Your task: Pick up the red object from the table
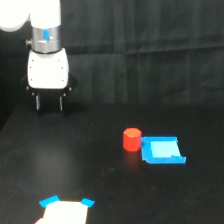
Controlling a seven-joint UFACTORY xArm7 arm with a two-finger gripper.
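Observation:
The red object (132,139) is a short red-orange cylinder standing upright on the black table (100,160), a little right of centre. My gripper (49,103) hangs at the upper left of the exterior view, well away from the cylinder and above the table's far part. Its two dark fingers point down with a clear gap between them and nothing held.
A flat bright blue piece (161,150) lies right beside the red object, on its right. A white piece with blue corners (65,211) sits at the bottom edge, left of centre. A black curtain (150,50) forms the backdrop.

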